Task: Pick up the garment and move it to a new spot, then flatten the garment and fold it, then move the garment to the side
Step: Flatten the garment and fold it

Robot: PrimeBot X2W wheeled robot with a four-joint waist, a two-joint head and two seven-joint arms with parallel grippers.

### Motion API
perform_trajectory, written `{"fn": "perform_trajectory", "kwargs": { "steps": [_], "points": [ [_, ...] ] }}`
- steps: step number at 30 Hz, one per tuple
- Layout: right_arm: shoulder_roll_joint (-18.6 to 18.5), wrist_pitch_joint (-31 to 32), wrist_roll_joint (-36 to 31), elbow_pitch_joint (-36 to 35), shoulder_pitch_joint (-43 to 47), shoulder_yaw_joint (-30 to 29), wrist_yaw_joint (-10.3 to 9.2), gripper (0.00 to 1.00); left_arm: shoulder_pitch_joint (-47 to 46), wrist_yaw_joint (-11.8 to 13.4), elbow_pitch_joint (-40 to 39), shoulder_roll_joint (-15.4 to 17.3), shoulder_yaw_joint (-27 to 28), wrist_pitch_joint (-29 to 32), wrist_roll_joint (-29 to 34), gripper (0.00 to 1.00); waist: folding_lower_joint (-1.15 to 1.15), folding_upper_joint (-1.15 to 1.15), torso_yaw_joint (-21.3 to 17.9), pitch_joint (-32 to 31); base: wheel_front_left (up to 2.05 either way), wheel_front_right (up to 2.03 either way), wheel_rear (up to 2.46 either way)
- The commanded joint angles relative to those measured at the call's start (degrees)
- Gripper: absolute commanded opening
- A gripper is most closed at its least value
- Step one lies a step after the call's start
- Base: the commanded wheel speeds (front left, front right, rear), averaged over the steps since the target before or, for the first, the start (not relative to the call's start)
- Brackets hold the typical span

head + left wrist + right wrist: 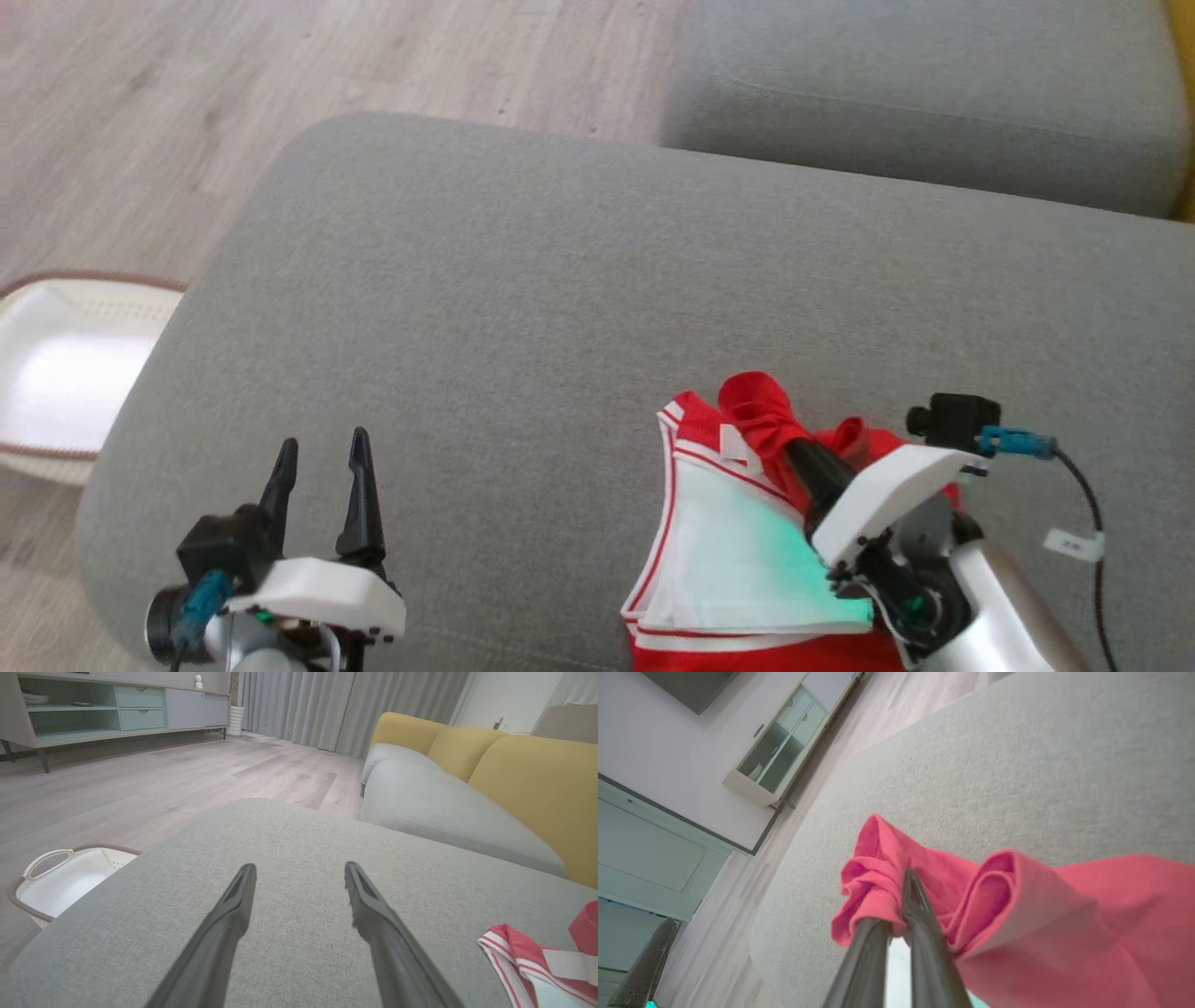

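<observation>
The garment (738, 551) is red with white panels and striped trim, bunched at the near right of the grey cushion (560, 299). My right gripper (780, 439) is shut on a gathered red fold of it; in the right wrist view the two fingers pinch the garment (878, 877) right at the right gripper's tips (903, 882). My left gripper (322, 453) stands open over bare cushion at the near left, well apart from the cloth. In the left wrist view the left gripper (299, 872) has nothing between its fingers, and the garment's striped edge (523, 956) lies at the lower right.
A white laundry basket (65, 373) with a brown rim sits on the wood floor left of the cushion. A second grey seat (934, 93) with yellow backrests (528, 779) lies beyond. A low cabinet (93, 709) stands across the room.
</observation>
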Motion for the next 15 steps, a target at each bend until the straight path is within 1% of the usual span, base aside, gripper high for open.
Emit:
{"fn": "perform_trajectory", "kwargs": {
  "steps": [1, 5, 6, 7, 8, 11, 15],
  "points": [
    [0.75, -1.31, 0.94, -0.71, -3.85, 2.06, 0.4, 0.0, -3.63, 0.11, -1.91, -0.06, 1.83, -0.7, -0.23, 1.0, 0.0, 0.0, 1.09, 0.61, 0.0, 0.0, 0.0],
    [0.77, -3.2, 3.38, 4.58, -5.54, 5.35, 0.4, 0.0, -3.68, 0.2, -1.84, -0.06, 1.6, -0.7, -0.3, 1.0, 0.0, 0.0, 1.97, 1.1, 0.0, 0.0, 0.0],
    [0.77, -3.46, 4.03, 5.83, -5.93, 6.17, 0.4, 0.26, -3.7, 0.18, -1.78, -0.06, 1.64, -0.7, -0.3, 1.0, 0.0, 0.0, 2.06, 1.16, 0.0, 0.0, 0.0],
    [0.77, -3.92, 4.52, 6.91, -6.39, 6.93, 0.4, 0.84, -3.72, 0.18, -1.74, -0.06, 1.71, -0.7, -0.29, 1.0, 0.0, 0.0, 2.08, 1.21, 0.0, 0.0, 0.0],
    [0.77, -4.44, 5.0, 7.75, -6.89, 7.69, 0.4, 1.0, -3.72, 0.2, -1.71, -0.06, 1.78, -0.7, -0.28, 1.0, 0.0, 0.0, 2.05, 1.24, 0.0, 0.0, 0.0],
    [0.78, -6.26, 7.77, 7.74, -8.12, 10.08, 0.4, 1.0, -3.66, 0.31, -1.54, -0.06, 2.16, -0.7, -0.16, 1.0, 0.0, 0.0, 1.5, 1.04, 0.0, 0.0, 0.0],
    [0.56, -8.43, 11.46, 3.41, -8.87, 10.54, 0.4, 1.0, -3.47, 0.44, -1.56, -0.06, 2.51, -0.7, 0.04, 1.0, 0.0, 0.0, 0.01, 0.45, 0.0, 0.0, 0.0]
  ]
}}
